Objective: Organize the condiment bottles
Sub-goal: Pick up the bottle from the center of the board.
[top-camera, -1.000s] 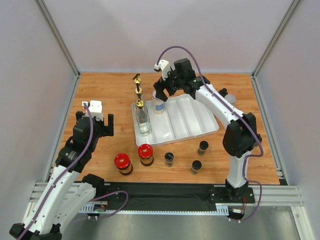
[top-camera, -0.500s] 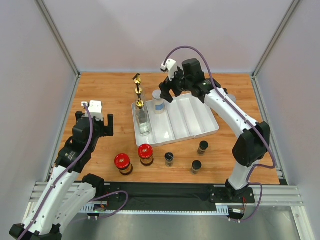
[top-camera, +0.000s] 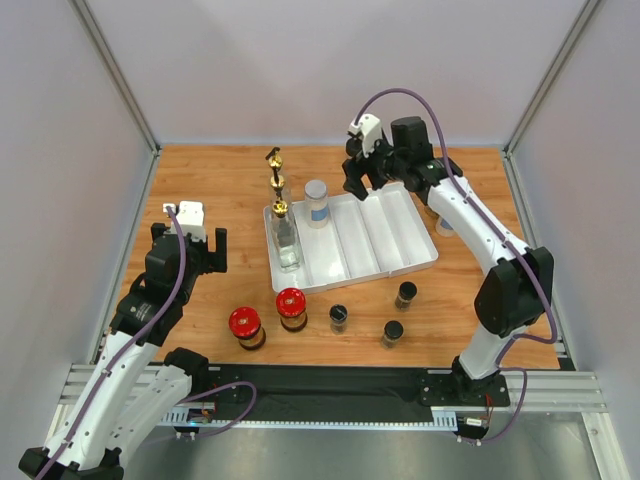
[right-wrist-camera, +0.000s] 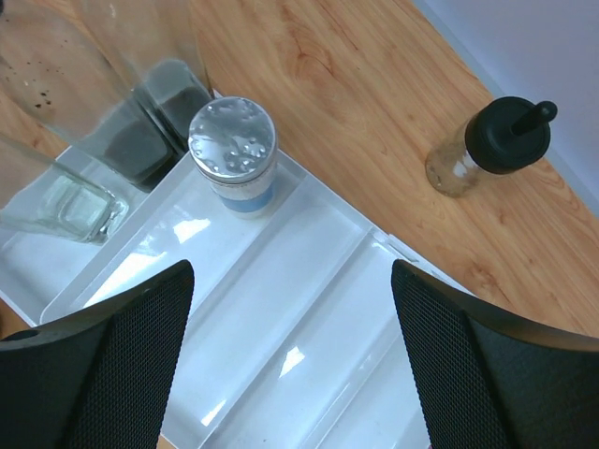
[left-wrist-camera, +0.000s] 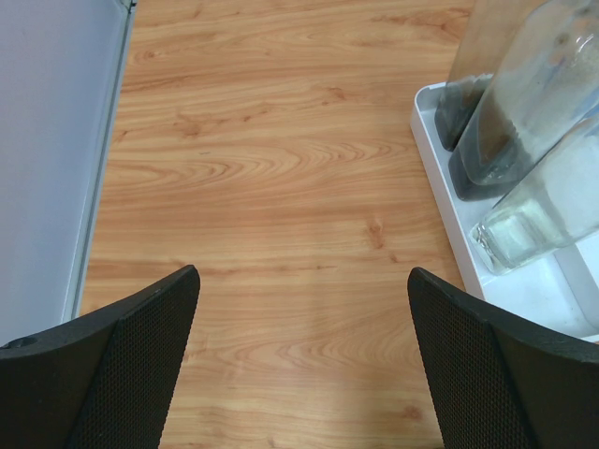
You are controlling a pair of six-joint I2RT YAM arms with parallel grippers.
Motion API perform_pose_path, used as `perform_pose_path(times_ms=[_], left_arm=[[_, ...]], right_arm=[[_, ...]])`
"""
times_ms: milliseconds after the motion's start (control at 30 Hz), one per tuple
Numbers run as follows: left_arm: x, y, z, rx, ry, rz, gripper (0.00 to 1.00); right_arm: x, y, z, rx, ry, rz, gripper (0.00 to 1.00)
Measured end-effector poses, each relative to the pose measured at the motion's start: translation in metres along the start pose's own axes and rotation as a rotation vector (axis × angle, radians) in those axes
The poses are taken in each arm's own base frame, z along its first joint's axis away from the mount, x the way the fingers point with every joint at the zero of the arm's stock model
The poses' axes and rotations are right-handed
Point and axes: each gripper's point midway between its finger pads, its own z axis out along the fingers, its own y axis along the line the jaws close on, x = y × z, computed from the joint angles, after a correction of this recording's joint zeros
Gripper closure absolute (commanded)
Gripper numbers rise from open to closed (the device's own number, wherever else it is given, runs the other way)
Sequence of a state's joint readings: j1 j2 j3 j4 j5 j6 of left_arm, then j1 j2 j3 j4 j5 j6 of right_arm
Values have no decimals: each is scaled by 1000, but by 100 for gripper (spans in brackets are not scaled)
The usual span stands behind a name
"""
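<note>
White walls close in on three sides of a wooden table [top-camera: 210,190], with metal posts at the corners. A white divided tray [top-camera: 385,240] lies slightly askew around the middle of the table, towards the far edge.

Three tall gold-spouted bottles [top-camera: 286,242] stand upright in a row in the tray's leftmost compartment. In the next compartment, at its far end, is a silver-lidded jar [right-wrist-camera: 232,140] with a pale blue label. The remaining compartments show bare white.

The right gripper [right-wrist-camera: 290,276] hangs above the tray's far end, just right of that jar. Its jaws are spread wide and there is nothing between them. The left gripper [left-wrist-camera: 301,281] is held over bare wood near the table's left edge, well apart from the tray. It too gapes open and carries nothing.

Along the near side of the table, off the tray, stand two red-lidded jars [top-camera: 245,323] beside each other. To their right are three black-capped spice jars [top-camera: 339,317], loosely spaced below the tray's near edge.

Towards the table's right edge, near the tray's far right corner, a small black-capped bottle [right-wrist-camera: 491,140] stands on the wood. Just nearer than it, a pale-lidded jar [top-camera: 445,228] peeks out from behind the right arm, too hidden for me to make out further.
</note>
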State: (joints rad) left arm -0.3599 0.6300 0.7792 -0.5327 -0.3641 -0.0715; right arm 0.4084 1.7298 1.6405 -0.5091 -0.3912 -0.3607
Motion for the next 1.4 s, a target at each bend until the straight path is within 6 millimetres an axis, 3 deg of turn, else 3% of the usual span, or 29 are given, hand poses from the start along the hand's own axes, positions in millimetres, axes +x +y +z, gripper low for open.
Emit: perform_pose_path(times_ms=[633, 1067, 1400], left_arm=[[0, -1, 0, 7, 1, 0, 0], [0, -3, 0, 14, 1, 0, 0], [0, -3, 0, 19, 1, 0, 0]], right_arm=[[24, -72, -22, 150, 13, 87, 12], [44, -104, -22, 252, 74, 119, 12], [81, -144, -54, 380, 171, 192, 12]])
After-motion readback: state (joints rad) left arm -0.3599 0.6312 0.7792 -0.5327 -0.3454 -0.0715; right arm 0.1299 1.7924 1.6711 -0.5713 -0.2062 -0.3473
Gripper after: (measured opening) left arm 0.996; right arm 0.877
